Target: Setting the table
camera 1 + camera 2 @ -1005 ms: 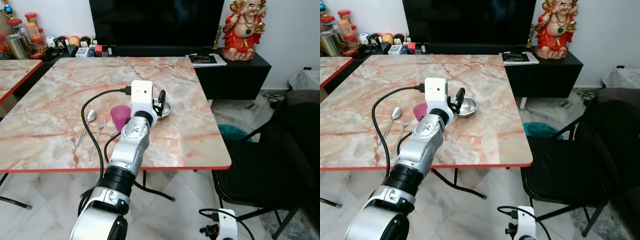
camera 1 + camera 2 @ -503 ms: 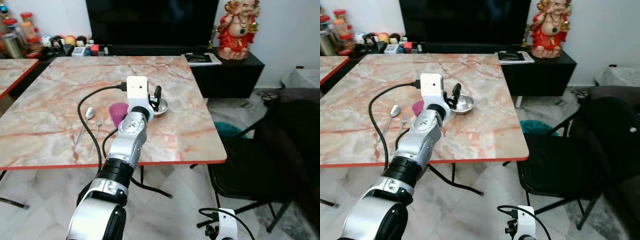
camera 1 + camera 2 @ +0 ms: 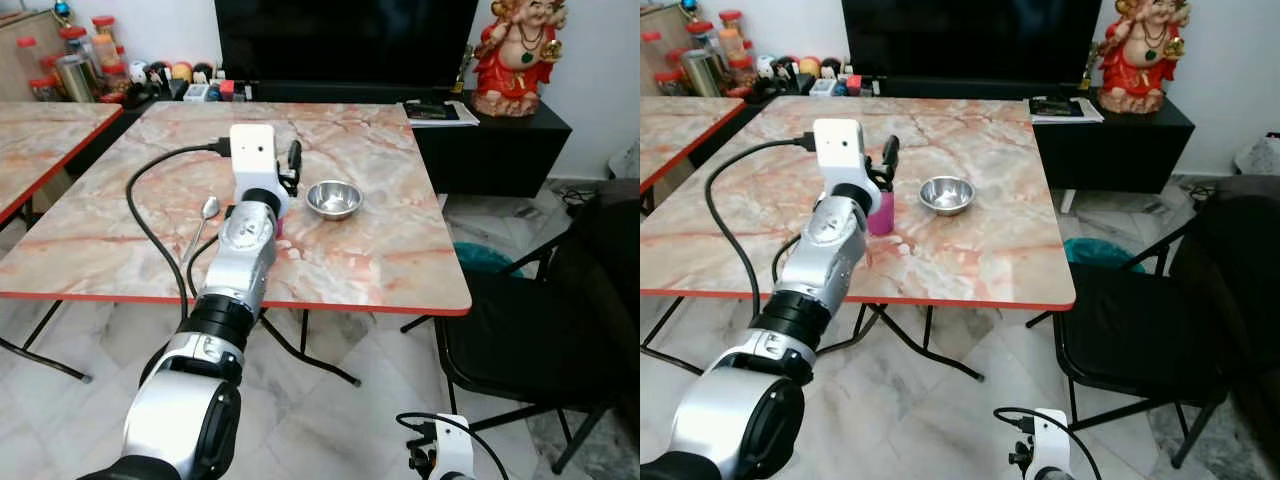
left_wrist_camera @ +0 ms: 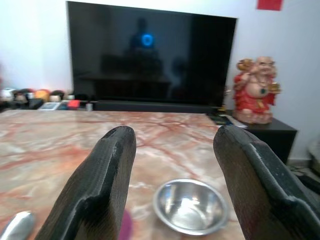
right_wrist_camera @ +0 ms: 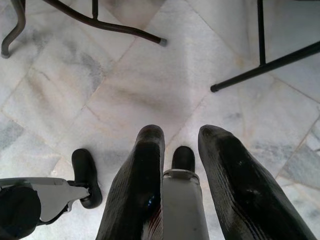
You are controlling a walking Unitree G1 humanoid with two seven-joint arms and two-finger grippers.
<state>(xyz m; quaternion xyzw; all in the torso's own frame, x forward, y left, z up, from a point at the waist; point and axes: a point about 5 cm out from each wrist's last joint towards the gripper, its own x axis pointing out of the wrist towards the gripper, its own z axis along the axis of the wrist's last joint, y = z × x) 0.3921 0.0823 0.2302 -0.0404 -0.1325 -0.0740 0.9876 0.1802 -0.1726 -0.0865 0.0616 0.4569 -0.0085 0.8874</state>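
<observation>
**Left arm over table, nothing held, bowl set down**

Marble table (image 3: 380, 260) with red edge stood in front of robot. Left gripper (image 4: 175, 165) hung above tabletop with fingers (image 4: 100, 185) spread wide and nothing between them. Left wrist view looked past both fingers at steel bowl (image 3: 334, 198), which sat upright on table ahead of gripper, apart from it, no contact. Pink cup (image 3: 880, 212) stood just beside wrist, partly hidden by arm, to left of bowl. Spoon (image 3: 207, 211) lay further left on table; a dark cable crossed near it. Whether a fork lay there too could not be told, arm and cable covered that spot.

Right gripper (image 5: 175, 165) hung idle down by floor, pointed at marble tiles; fingers a little apart, a pale part of robot's own body showed between them, not a held thing.

Black chair (image 3: 1140, 330) stood at right side of table. TV (image 3: 345, 40) and red figurine (image 3: 522, 55) at far wall, jars on shelf at far left.

Step judged: place setting mostly laid out, with bowl, cup and spoon grouped near centre of table. Gripper looked to be between picks or lining up on bowl. Next move probably needs lowering open fingers over bowl rim or toward cup, keeping clear of cup while arm swings, since wrist sat very close to it.
</observation>
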